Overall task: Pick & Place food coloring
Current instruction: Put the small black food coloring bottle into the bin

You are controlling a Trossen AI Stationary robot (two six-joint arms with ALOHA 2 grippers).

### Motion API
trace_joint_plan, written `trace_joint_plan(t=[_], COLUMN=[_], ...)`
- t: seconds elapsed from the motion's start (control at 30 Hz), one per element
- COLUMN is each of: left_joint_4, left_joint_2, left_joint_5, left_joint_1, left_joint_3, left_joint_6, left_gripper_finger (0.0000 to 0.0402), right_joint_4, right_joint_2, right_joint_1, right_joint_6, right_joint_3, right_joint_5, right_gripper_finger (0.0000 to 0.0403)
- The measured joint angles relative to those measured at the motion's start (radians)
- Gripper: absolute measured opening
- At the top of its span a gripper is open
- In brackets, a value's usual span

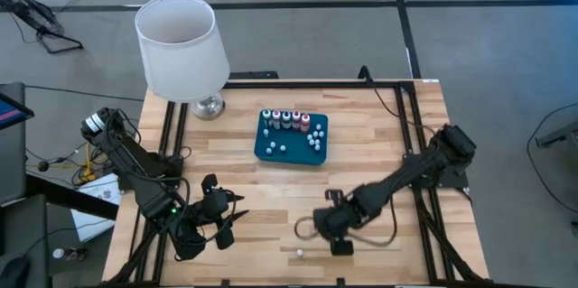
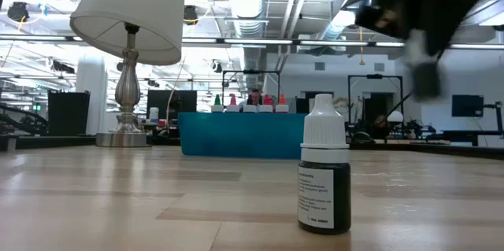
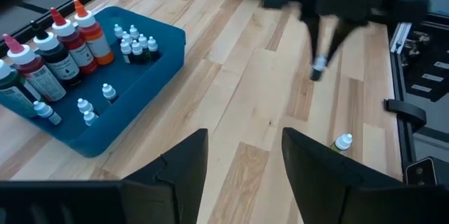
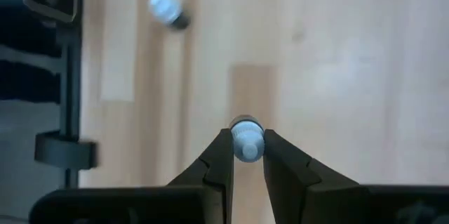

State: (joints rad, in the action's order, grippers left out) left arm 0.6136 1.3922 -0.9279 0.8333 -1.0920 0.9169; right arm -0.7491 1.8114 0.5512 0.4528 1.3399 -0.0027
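The food coloring bottles (image 1: 289, 121) stand in a dark teal tray (image 1: 291, 151) at the table's middle, taller coloured ones (image 3: 59, 48) in a row and small white-capped ones (image 3: 133, 45) beside them. One small dark bottle with a white cap (image 2: 324, 176) stands upright on its base near the table's near edge (image 1: 300, 253). My right gripper (image 1: 330, 223) hovers just beyond it, shut on another small bottle (image 3: 319, 66). My left gripper (image 3: 242, 154) is open over the near left part of the table (image 1: 221, 225). My right gripper pinches a small bottle by its white cap (image 4: 246, 140) between its two fingertips (image 4: 223, 150). The fingers come from above, pointing down. The bottle's dark body (image 3: 316, 75) hangs below the fingers, lifted clear of the table.
A table lamp with a white shade (image 1: 176, 44) stands at the far left corner on a silver base (image 1: 208, 106). Black frame rails (image 1: 424, 144) run along the table's sides. Bare wood (image 1: 271, 198) lies between the tray and the grippers.
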Motion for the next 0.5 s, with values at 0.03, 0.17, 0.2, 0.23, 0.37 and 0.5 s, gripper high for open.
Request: trace_joint_plan(t=[0.03, 0.17, 0.2, 0.23, 0.37, 0.5], left_joint_4=[0.0, -0.002, -0.003, -0.002, -0.005, -0.005], left_joint_2=[0.0, 0.0, 0.0, 0.0, 0.0, 0.0], left_joint_5=[0.0, -0.015, -0.024, -0.033, -0.047, -0.047], left_joint_1=[0.0, 0.0, 0.0, 0.0, 0.0, -0.003], left_joint_3=[0.0, 0.0, 0.0, 0.0, 0.0, 0.0], left_joint_6=[0.004, 0.009, 0.011, 0.012, 0.013, 0.013], left_gripper_finger=[0.0176, 0.0176, 0.0176, 0.0176, 0.0176, 0.0176], right_joint_4=[-0.009, -0.06, -0.07, -0.079, -0.112, -0.133], right_joint_2=[-0.016, -0.072, -0.086, -0.1, -0.143, -0.17], right_joint_1=[-0.02, -0.106, -0.129, -0.151, -0.251, -0.357], right_joint_6=[-0.019, -0.09, -0.108, -0.123, -0.189, -0.247], right_joint_3=[0.0, 0.0, 0.0, 0.0, 0.0, 0.0], right_joint_5=[0.001, 0.002, 0.002, 0.002, 0.002, 0.002], right_gripper_finger=[0.0052, 0.0052, 0.0052, 0.0052, 0.0052, 0.0051])
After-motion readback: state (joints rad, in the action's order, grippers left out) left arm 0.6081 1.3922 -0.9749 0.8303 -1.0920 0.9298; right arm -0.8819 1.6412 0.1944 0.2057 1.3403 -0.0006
